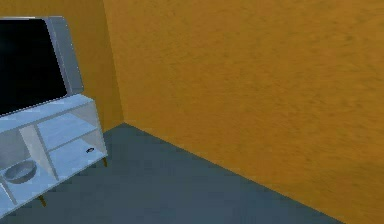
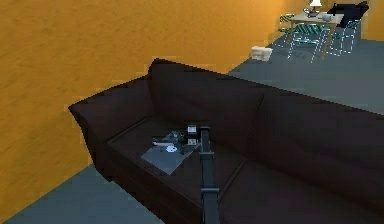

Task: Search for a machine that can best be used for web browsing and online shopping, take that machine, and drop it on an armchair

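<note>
television (image 1: 30, 55): cut by forward view's left edge | white stand (image 1: 62, 135): cut at left | sofa (image 2: 260, 110): cut at arm side view's right and bottom | gripper (image 2: 170, 137) at flat grey thing (image 2: 165, 158) near seat's left end: cannot tell whether it holds anything | far table (image 2: 305, 22): items too small to tell

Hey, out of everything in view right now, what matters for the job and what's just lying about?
Job: flat grey thing on the sofa seat, probably the laptop; gripper near it.
Lying about: sofa, television, white stand, dining table, chairs, small box.
</note>
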